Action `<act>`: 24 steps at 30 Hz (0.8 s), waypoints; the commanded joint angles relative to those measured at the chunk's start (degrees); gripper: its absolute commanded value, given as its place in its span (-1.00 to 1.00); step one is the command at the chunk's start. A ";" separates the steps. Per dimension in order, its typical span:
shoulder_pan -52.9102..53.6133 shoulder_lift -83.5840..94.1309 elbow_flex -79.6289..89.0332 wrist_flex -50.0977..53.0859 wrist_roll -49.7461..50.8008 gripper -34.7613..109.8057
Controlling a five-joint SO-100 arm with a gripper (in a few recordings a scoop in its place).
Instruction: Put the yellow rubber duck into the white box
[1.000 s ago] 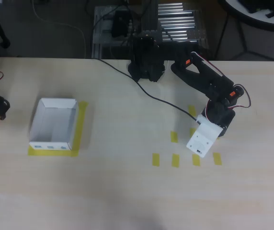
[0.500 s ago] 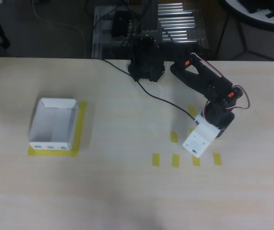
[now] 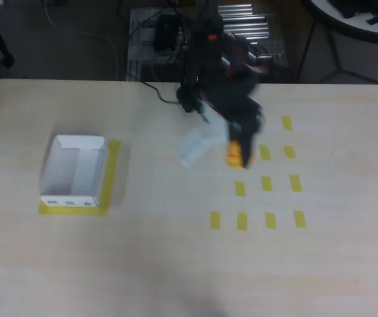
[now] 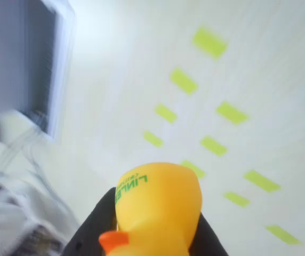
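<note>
A: What is taking up the most room in the overhead view?

B: The pale wooden table (image 3: 176,264) is filling most of the frame. The black arm (image 3: 222,72) is reaching down from the upper centre, blurred. The white box (image 3: 74,172) is sitting open-topped at the left, on a yellow tape frame (image 3: 113,173).

A: And the yellow rubber duck?

B: The yellow rubber duck (image 3: 235,155) is held above the table right of centre at the arm's tip, well apart from the box. In the wrist view the gripper (image 4: 147,234) is clamping it (image 4: 158,210) between dark fingers (image 4: 96,226).

A: Is anything lying between them?

B: Bare tabletop and a blurred pale patch (image 3: 194,146), which I cannot identify. The yellow tape strips (image 3: 267,183) are lying in rows at the right.
</note>
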 commanded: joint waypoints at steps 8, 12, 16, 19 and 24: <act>34.19 22.06 7.91 -5.36 -3.34 -0.52; 42.71 21.71 15.12 -12.66 -3.78 -0.52; 49.31 20.21 24.26 -24.08 -5.10 -0.52; 53.44 16.79 27.42 -30.23 -6.50 -0.52; 58.01 8.53 30.94 -37.97 -12.57 -0.52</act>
